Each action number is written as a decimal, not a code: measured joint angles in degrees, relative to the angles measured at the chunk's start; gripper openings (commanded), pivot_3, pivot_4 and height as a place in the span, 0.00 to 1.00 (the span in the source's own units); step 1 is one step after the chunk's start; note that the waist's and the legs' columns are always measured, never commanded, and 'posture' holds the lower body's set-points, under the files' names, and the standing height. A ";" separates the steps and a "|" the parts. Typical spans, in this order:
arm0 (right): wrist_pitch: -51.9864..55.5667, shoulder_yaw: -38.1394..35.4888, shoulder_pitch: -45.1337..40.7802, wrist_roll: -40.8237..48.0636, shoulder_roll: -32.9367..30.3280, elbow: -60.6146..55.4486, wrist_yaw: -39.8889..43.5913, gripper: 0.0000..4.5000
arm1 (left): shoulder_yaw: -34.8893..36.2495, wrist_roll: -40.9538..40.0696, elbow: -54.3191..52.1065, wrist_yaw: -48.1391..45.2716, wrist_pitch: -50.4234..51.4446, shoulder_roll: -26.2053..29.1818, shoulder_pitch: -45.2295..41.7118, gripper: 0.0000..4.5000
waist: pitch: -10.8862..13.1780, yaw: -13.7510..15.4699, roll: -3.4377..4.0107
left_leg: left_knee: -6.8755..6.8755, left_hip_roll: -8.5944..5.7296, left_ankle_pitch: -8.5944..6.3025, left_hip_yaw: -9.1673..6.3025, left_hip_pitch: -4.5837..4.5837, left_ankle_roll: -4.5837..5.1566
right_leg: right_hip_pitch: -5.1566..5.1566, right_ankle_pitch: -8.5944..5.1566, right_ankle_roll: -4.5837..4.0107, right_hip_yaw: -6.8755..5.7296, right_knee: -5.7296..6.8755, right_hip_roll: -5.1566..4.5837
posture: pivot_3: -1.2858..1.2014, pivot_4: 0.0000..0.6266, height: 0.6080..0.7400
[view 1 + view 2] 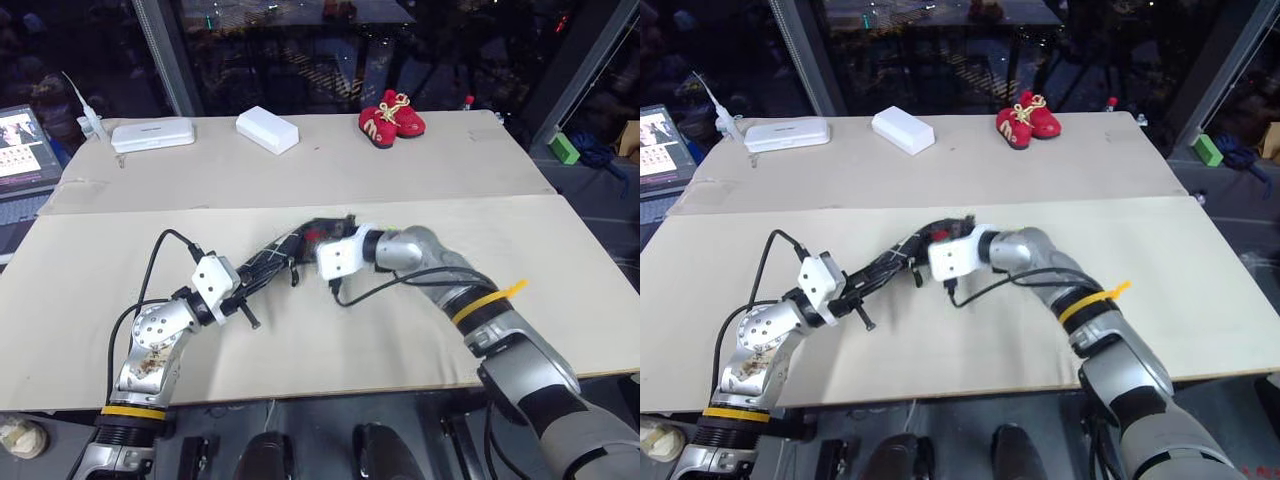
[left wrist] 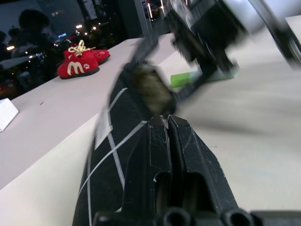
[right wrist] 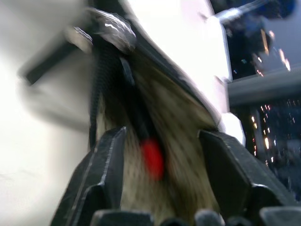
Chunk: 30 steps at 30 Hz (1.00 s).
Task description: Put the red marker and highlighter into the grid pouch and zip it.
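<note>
- Pouch stage, marker in: grid pouch [image 1: 280, 255] held off the table [image 1: 120, 270], mouth open toward the right gripper [image 1: 338, 228].
- Left gripper [image 2: 168, 123]: fingers pressed together, pinching the near end of the grid pouch; white grid lines and small label visible beside the fingers in the left wrist view.
- Right gripper: fingers spread apart at the pouch mouth, nothing visibly clamped between them in the right wrist view.
- Red marker [image 3: 151, 157]: red tip showing inside the open mouth, against the pale lining, between the spread fingers; judged already dropped in, or nearly so.
- Highlighter [image 2: 188, 78]: light-green, lying flat on the table beyond the pouch, apart from both grippers; judged not yet loaded.
- Zipper: open; closing judged still to do, after the highlighter.
- Long axis of the grid pouch: running from the left gripper diagonally away and to the right, up toward the right gripper; open end farthest from the left gripper.
- Long axis of the red marker: apparently along the pouch, though mostly hidden.
- Red baby shoes [image 1: 391, 117] and white boxes [image 1: 267, 129]: at the far edge, well apart.
</note>
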 measured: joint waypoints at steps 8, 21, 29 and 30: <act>29.44 -10.62 9.70 30.49 -9.77 -21.46 24.65 0.60 | -0.22 0.00 -0.40 0.04 0.06 -0.17 0.47 0.00 | 0.00 0.26 0.00 | -0.01 0.04 -0.04 -0.31 0.13 0.07 | 0.21 0.02 -0.01 -0.03 -0.06 -0.10 | 0.52 0.24 1.00; 46.60 -17.19 7.50 26.12 -3.47 -3.02 2.88 0.60 | -0.41 -0.01 -1.52 0.34 0.74 -0.84 0.96 0.00 | 0.00 0.05 0.00 | -0.02 0.00 -0.03 -0.07 -0.19 0.04 | -0.21 0.09 -0.05 0.08 -0.06 0.04 | 0.52 0.24 1.00; 48.93 -18.60 7.49 23.99 -1.21 5.05 -5.19 0.60 | -0.31 -0.01 -2.08 0.76 1.00 -1.07 1.71 0.00 | 0.00 0.17 0.00 | -0.02 -0.06 -0.01 0.01 -0.10 0.06 | -0.09 0.10 -0.02 0.09 -0.07 0.01 | 0.52 0.24 1.00; 48.80 -18.61 7.49 23.45 -1.34 5.73 -5.45 0.60 | -0.31 -0.01 -2.08 0.79 1.01 -1.07 1.87 0.00 | 0.00 0.15 0.00 | -0.02 -0.06 -0.01 0.01 -0.11 0.06 | -0.10 0.10 -0.02 0.10 -0.07 0.01 | 0.52 0.24 1.00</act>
